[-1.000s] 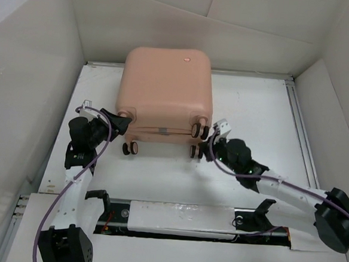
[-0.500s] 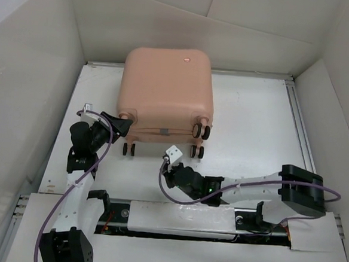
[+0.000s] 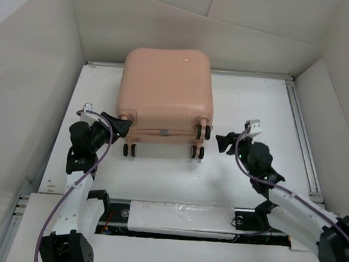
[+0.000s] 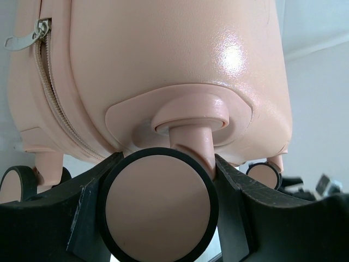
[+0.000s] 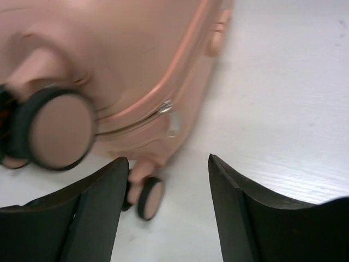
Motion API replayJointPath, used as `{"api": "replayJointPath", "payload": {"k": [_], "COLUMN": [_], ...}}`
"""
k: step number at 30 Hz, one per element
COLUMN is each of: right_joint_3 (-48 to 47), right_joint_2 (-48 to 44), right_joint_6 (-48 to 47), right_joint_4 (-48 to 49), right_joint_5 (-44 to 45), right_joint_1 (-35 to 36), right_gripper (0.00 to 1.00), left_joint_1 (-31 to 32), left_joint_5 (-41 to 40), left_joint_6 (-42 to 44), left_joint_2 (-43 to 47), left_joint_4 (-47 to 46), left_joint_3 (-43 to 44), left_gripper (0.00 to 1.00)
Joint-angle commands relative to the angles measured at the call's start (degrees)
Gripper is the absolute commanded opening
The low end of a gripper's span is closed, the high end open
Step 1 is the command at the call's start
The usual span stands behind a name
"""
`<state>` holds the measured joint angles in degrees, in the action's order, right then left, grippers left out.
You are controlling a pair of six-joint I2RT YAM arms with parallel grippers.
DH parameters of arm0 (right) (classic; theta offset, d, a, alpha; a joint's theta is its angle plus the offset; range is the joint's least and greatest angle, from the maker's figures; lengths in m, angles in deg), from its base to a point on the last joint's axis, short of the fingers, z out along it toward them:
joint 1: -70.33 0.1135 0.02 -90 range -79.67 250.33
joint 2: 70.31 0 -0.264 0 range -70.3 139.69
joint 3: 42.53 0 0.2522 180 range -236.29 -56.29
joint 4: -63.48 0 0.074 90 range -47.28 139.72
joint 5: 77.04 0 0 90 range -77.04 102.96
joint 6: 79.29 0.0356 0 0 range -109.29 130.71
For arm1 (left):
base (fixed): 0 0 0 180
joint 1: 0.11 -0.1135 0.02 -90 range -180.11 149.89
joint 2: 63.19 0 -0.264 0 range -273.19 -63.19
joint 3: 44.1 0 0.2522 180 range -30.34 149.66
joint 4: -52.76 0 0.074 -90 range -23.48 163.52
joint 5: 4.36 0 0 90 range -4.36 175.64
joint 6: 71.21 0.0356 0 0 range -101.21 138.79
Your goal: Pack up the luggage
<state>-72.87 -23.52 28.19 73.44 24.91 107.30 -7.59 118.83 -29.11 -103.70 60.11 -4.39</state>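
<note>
Left arm (image 3: 74,196): runs from its base at the near left straight up the table's left side. Wrist bent, so the left hand (image 3: 122,126) points right. In the left wrist view its fingers (image 4: 82,218) press against both sides of one wheel (image 4: 158,210), which is seated between them.

Right arm (image 3: 295,208): reaches from its base at the near right, with a long white link slanting up and left. Wrist low over the table. Right hand (image 3: 223,142) points left. Its fingers (image 5: 92,218) are spread wide with nothing between them, and the hand touches nothing.

The two hands face each other and are well apart.
</note>
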Motion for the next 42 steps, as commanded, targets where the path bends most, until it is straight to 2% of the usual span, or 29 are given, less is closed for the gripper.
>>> {"api": "replayJointPath", "payload": {"k": [1,8,9,17,20,25,28,31,36,40,42], "right_joint_3": [-5.55,-13.65,-14.87,-17.43,-19.27,-20.77,-21.91,-23.59,-23.59,-23.59,-22.80], "right_joint_2": [6.02,22.54,24.21,37.04,39.95,41.19,41.19,41.19,43.21,43.22,42.52], "right_joint_6": [-4.46,-9.04,-9.04,-9.31,-8.69,-9.73,-10.26,-13.51,-13.34,-12.56,-10.89], "right_joint_4": [2.38,8.52,9.75,15.80,16.70,17.23,17.23,11.02,13.44,15.73,19.33], "right_joint_5": [-18.16,-45.39,-52.39,-64.93,-65.82,-64.50,-63.45,-57.84,-58.43,-60.98,-62.74], "right_joint_1": [-10.65,-22.53,-23.34,-25.02,-25.02,-25.02,-25.02,-25.02,-25.55,-25.55,-25.02], "right_gripper": [0.68,0.65,0.65,0.64,0.58,0.58,0.62,0.68,0.71,0.63,0.52], "left_joint_1": [0.45,0.45,0.45,0.45,0.45,0.45,0.45,0.45,0.45,0.45,0.45], "left_joint_5": [5.22,5.83,5.83,6.98,7.50,7.50,7.50,7.50,7.50,7.50,7.50], "left_joint_6": [-1.50,-0.88,-0.36,-0.35,-0.88,0.26,0.79,1.32,2.02,2.02,2.02], "left_joint_2": [2.81,2.81,2.81,1.66,1.14,1.14,1.14,1.14,1.14,1.14,1.14], "left_joint_4": [-10.90,-9.32,-9.32,-12.30,-12.31,-11.78,-11.25,-9.94,-9.32,-9.32,-9.32], "left_joint_3": [4.81,7.00,7.00,4.64,4.63,4.63,4.63,5.16,5.77,5.77,5.16], "left_gripper": [0.00,0.00,0.00,0.00,0.00,0.00,0.00,0.00,0.00,0.00,0.00]}}
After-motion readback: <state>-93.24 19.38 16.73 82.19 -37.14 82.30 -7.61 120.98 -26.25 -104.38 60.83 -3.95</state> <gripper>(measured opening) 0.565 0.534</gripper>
